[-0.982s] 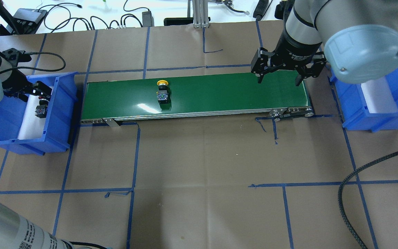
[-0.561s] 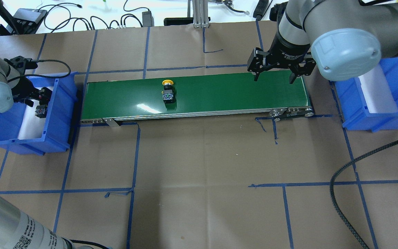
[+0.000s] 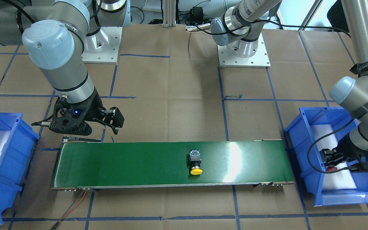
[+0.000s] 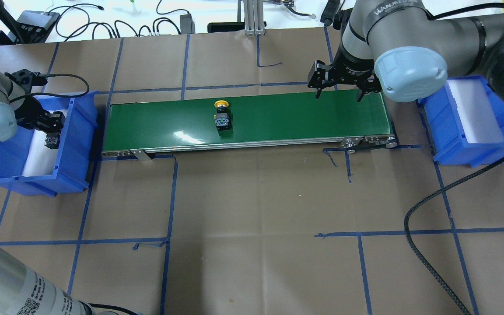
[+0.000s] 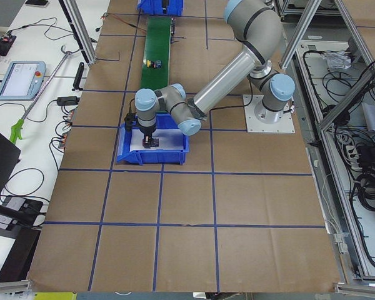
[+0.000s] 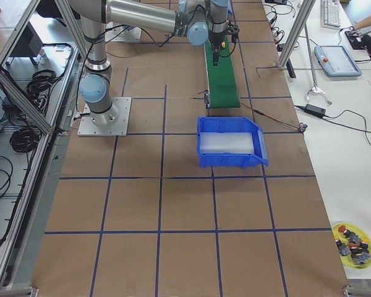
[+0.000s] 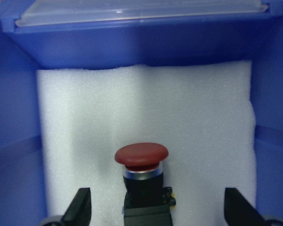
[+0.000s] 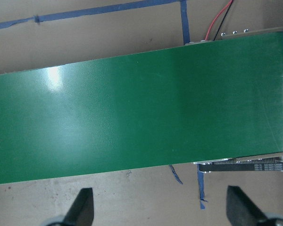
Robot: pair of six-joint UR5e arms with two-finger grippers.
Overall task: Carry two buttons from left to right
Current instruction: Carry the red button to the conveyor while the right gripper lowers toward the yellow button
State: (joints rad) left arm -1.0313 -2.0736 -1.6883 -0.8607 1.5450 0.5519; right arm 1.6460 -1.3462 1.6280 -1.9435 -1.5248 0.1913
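The yellow-capped button (image 4: pixel 221 116) lies on its side on the green conveyor belt (image 4: pixel 300 118), left of the belt's middle; it also shows in the front view (image 3: pixel 195 163). The red-capped button (image 7: pixel 141 176) lies on white foam in the left blue bin (image 4: pixel 73 144). My left gripper (image 7: pixel 158 207) is open inside that bin, a finger on each side of the red button and apart from it. My right gripper (image 4: pixel 338 91) is open and empty above the far edge of the belt's right end, which shows bare below it (image 8: pixel 132 117).
The right blue bin (image 4: pixel 453 142), lined with white foam, stands past the belt's right end. A black cable (image 4: pixel 431 245) loops over the near right of the table. Cables and boxes lie along the far edge. A yellow dish of spare buttons (image 6: pixel 352 238) sits on a side table.
The yellow button has ridden rightward along the belt. My right gripper has moved left and toward the belt's far edge, still open. My left gripper has shifted slightly within the bin.
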